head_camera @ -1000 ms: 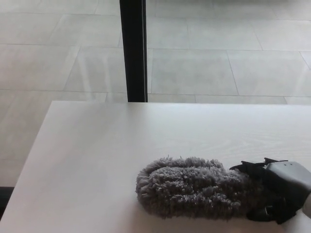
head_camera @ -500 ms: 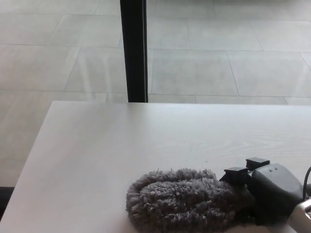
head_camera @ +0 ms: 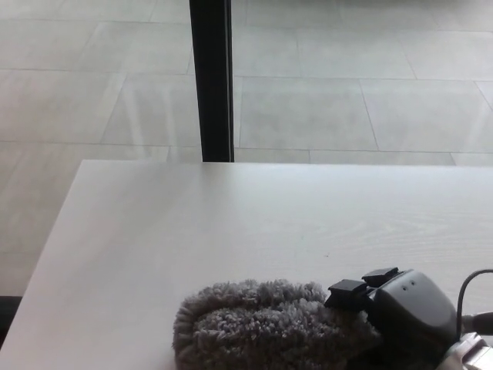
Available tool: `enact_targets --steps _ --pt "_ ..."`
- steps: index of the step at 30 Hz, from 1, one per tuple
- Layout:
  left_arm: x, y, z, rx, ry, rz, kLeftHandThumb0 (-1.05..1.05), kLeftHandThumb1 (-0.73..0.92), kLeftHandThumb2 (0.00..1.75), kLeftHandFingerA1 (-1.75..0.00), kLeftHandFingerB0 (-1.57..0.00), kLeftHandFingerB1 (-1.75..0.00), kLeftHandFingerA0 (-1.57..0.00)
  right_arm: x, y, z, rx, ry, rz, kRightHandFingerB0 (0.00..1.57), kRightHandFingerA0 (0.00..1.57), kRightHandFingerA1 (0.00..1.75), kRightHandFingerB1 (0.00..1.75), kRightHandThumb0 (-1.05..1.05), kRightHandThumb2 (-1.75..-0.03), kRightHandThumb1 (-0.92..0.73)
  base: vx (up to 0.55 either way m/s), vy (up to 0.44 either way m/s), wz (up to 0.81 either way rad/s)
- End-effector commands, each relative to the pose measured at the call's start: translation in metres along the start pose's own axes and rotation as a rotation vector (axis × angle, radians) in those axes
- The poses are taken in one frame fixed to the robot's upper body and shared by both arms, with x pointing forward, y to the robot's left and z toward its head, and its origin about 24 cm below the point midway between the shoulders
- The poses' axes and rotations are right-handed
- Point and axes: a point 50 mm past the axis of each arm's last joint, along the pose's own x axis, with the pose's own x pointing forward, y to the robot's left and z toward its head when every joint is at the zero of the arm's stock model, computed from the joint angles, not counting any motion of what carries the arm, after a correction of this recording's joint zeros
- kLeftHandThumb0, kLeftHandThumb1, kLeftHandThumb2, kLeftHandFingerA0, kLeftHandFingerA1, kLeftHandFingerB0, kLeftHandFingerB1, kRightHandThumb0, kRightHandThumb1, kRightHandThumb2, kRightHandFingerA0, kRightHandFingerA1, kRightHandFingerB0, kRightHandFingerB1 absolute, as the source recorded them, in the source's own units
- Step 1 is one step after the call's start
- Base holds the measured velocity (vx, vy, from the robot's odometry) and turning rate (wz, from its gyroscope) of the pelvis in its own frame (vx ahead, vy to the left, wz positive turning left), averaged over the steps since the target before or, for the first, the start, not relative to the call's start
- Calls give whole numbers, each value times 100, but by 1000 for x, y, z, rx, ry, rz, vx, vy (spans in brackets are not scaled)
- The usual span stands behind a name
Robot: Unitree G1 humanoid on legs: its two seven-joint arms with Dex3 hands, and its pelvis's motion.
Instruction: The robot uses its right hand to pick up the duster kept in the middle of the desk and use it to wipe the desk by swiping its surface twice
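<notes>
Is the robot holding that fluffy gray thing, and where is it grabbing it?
Yes. The right hand holds the fluffy gray duster at its right end; the exact grip is hidden under the hand.

The fluffy grey microfibre duster point(head_camera: 266, 327) is a mid grey throughout, its shaggy pile mottled with lighter tips and darker hollows. The robot's right hand point(head_camera: 393, 312) is black at the fingers and dark charcoal on its smooth shell. The flat pale wooden desk point(head_camera: 231, 223) is off-white with a faint, fine grain running across it. The large-tiled stone floor point(head_camera: 323, 85) is light grey, ruled by thin darker grout lines. The upright narrow post point(head_camera: 211, 77) is plain black.
</notes>
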Motion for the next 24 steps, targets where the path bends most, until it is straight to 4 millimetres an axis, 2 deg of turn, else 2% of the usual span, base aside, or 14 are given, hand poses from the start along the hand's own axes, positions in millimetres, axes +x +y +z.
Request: enact_targets --steps 1,2,3,6,7,8,9,17,18,20,21,22,23,24 --pt "-1 4 15 4 -18 -26 -59 70 62 -58 -41 -43 -43 -24 33 27 -60 -240 129 82 126 137 84 -39 -93 -44 0 0 0" --pt "-1 4 16 5 -19 -26 -59 70 62 -58 -41 -43 -43 -24 33 27 -62 -243 129 82 126 137 84 -39 -93 -44 0 0 0" --pt "-1 4 16 13 -21 -33 -61 71 62 -58 -40 -43 -43 -23 33 28 -67 -260 124 86 98 170 84 -40 -68 -64 0 0 0" --pt "-1 5 16 21 -25 -36 -61 72 62 -57 -41 -43 -44 -22 33 28 -77 -275 126 85 98 169 83 -38 -68 -65 0 0 0" --pt "-1 5 15 34 -24 -28 -61 72 62 -55 -42 -43 -46 -21 33 28 -92 -287 124 81 125 136 86 -38 -95 -47 0 0 0" --pt "-2 5 15 35 -24 -30 -61 73 62 -56 -43 -43 -47 -20 33 28 -95 -282 129 81 125 136 85 -38 -94 -45 0 0 0" --pt "-2 5 15 34 -23 -27 -61 73 62 -55 -43 -43 -47 -18 32 27 -96 -282 116 87 100 169 84 -33 -69 -59 0 0 0" --pt "-1 4 11 15 -11 -28 -59 75 63 -55 -45 -43 -47 -3 27 16 -139 -167 114 89 99 167 87 -29 -67 -57 0 0 0" --pt "-1 4 9 7 -6 -22 -59 74 62 -56 -46 -43 -48 -1 27 14 -144 -129 89 84 128 137 84 -35 -88 -38 0 0 0" --pt "-2 4 7 12 -5 -20 -60 75 63 -56 -46 -43 -48 3 25 9 -139 -58 64 84 128 137 84 -33 -89 -39 0 0 0" --pt "-2 5 6 10 -6 -23 -60 75 63 -56 -43 -43 -47 5 25 7 -145 -25 57 90 101 166 78 -35 -64 -55 0 0 0" --pt "-2 5 5 17 -3 -22 -61 77 64 -54 -42 -41 -46 8 24 5 -142 17 48 84 128 138 81 -33 -86 -37 0 0 0" --pt "-2 5 5 13 -1 -20 -60 77 64 -54 -41 -41 -46 10 24 2 -129 69 39 88 99 167 71 -30 -61 -51 0 0 0" --pt "-2 5 4 2 -1 -19 -60 77 64 -54 -41 -41 -46 12 23 -2 -110 128 30 88 99 167 71 -30 -61 -51 0 0 0"
